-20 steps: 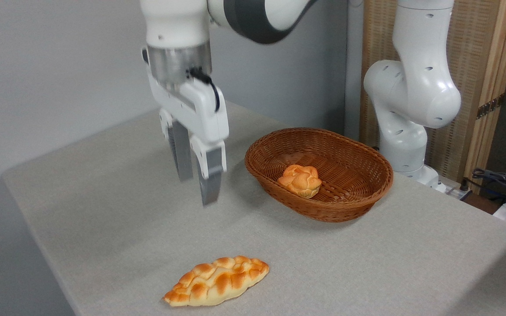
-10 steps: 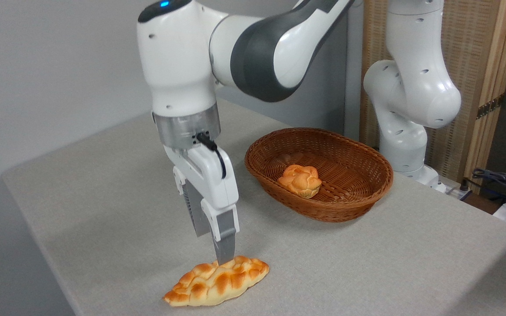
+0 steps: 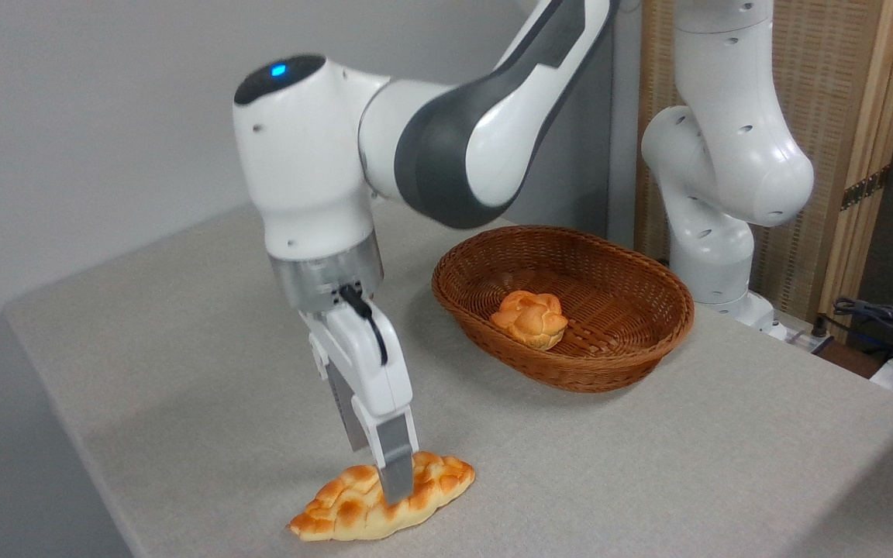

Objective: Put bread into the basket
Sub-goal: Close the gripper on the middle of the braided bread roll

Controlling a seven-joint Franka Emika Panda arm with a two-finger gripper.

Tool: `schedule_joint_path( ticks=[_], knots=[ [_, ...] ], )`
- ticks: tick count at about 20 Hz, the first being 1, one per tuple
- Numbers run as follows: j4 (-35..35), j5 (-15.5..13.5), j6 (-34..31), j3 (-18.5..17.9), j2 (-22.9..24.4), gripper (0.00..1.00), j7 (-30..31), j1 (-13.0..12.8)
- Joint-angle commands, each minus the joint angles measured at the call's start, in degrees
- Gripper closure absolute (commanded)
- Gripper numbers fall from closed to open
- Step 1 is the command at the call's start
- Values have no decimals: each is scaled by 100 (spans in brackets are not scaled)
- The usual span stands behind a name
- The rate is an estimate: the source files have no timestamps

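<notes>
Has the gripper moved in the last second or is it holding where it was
Yes. The gripper has dropped from level with the basket down to the bread, its jaws now straddling it.

Lab — table-mounted robot arm (image 3: 725,155)

End effector (image 3: 384,474): white housing, grey metallic fingers (image 3: 397,465), black cable on its side; silver band at the wrist above it. Arm (image 3: 446,147) above: white shells, dark grey joint, small blue light on top. Bread (image 3: 381,497) under the end effector: golden-yellow braid pattern, orange-brown toasted patches, pale lower edge. Tabletop (image 3: 183,372) around it: light grey, fine speckled texture. Basket (image 3: 563,306) to the right of the end effector: brown woven wicker. Bun (image 3: 529,318) inside the basket: orange, knotted surface. Wall (image 3: 90,101) behind: plain pale grey
</notes>
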State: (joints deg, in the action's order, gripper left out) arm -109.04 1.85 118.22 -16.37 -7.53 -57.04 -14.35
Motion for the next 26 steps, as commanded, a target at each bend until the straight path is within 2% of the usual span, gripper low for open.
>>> schedule_joint_path(
  ticks=[1, 3, 5, 7, 8, 11, 15, 21, 26],
  knots=[
    [-38, 87, 193, -59, -135, 0, -88, 168],
    [-30, 87, 211, -42, -170, 0, -219, 213],
    [-38, 87, 211, -42, -231, 15, -255, 213],
    [-38, 79, 202, -16, -258, 40, -255, 213],
    [-38, 79, 202, 2, -266, 46, -255, 213],
    [-56, 70, 167, 72, -328, 47, -246, 196],
    [-47, 70, 167, 116, -319, 71, -299, 196],
    [-21, 26, 167, 143, -240, 75, -290, 178],
    [-3, 17, 105, 590, 251, 75, -115, 178]
  ],
)
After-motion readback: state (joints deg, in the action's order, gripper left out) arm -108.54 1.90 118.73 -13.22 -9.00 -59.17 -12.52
